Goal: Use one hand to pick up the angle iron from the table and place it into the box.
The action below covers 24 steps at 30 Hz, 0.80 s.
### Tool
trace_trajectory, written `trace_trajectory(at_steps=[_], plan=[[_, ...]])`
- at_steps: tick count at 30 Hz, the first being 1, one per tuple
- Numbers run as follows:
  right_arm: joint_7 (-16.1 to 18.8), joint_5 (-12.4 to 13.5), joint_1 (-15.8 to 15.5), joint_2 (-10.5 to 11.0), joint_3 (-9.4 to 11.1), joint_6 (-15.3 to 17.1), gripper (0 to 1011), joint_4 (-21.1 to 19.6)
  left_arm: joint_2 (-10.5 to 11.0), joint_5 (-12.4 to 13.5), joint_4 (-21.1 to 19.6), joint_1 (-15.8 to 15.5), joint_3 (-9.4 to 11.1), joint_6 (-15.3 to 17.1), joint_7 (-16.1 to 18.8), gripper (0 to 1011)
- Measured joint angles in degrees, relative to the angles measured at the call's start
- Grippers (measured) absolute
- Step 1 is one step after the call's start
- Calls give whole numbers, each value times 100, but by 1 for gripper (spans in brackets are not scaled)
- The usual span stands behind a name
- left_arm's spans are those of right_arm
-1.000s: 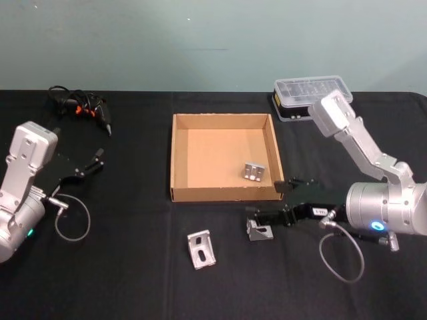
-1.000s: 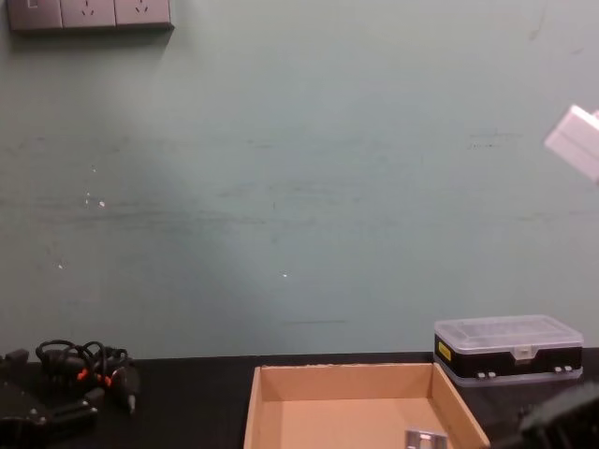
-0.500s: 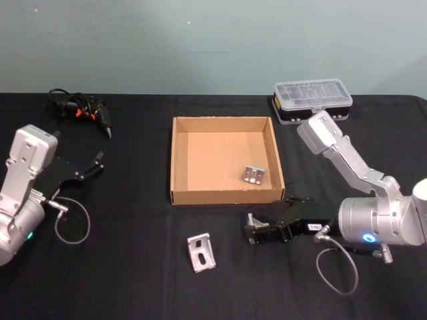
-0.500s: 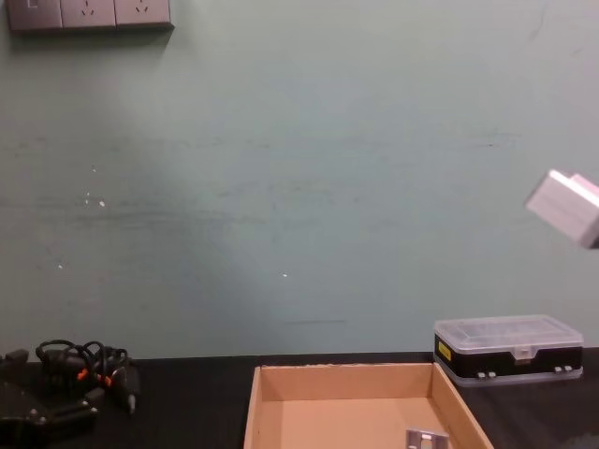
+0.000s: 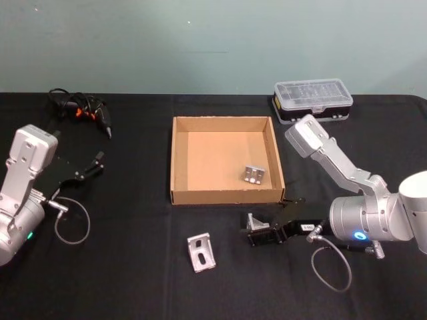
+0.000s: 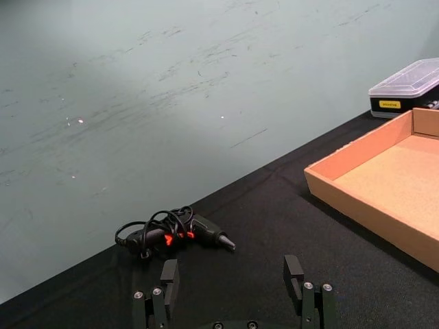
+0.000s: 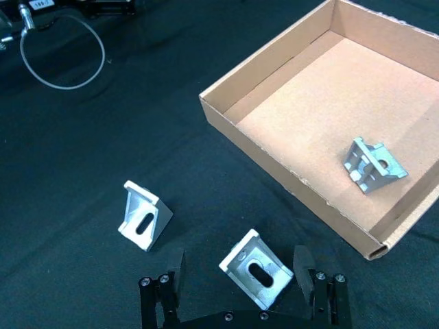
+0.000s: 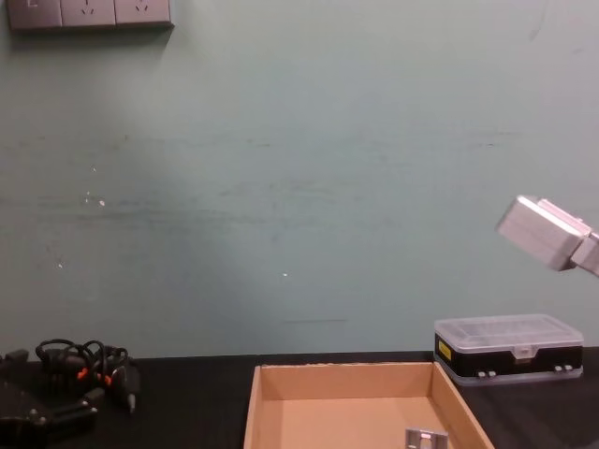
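The chest view's lower edge cut off the near part of the box [image 8: 346,382] and most of the angle iron [image 8: 425,438] inside.

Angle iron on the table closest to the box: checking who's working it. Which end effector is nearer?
Right. The right end effector straddles that angle iron, open; the left end effector is parked far off, left of the box.

Clear-lidded, black-based plastic organiser case [image 5: 312,100]: seen closed, at far right. Black hot glue gun, orange-marked, cable bundled against it: laid at far left. Grey socket strip [image 8: 89,13]: mounted on scuffed teal wall [image 8: 299,187].
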Motion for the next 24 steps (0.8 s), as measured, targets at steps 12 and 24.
trace_trajectory(at_steps=[12, 24], plan=[[609, -305, 354, 126, -416, -299, 1003, 317, 0, 0, 0, 0, 0, 0, 0, 1000], [1176, -610, 636, 359, -661, -689, 1003, 531, 0, 0, 0, 0, 0, 0, 0, 1000]])
